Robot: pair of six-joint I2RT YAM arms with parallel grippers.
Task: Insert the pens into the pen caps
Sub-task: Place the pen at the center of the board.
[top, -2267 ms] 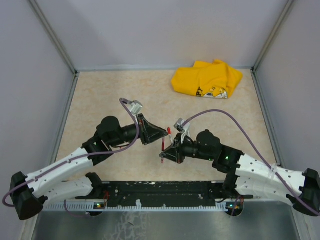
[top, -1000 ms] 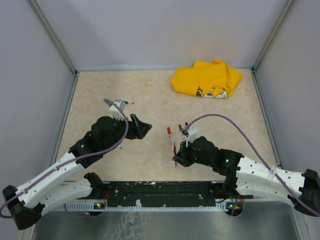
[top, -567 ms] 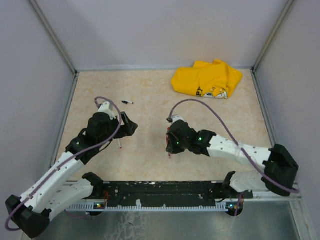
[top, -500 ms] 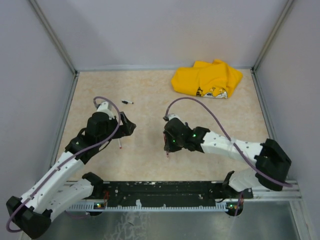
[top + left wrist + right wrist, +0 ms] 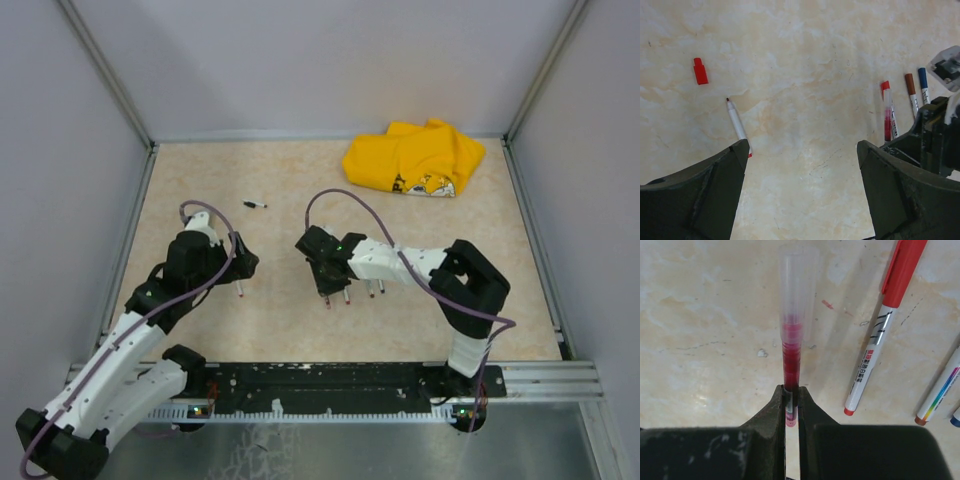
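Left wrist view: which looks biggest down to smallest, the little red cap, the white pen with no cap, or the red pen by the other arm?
1. Tied: white pen and red pen look about equally long, and both are partly hidden, so no ranking between them.
2. Smallest by far: red cap.

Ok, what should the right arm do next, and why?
Probably open the right fingers and leave the pen there: it looks capped already, and it is held low alongside the other capped pens.
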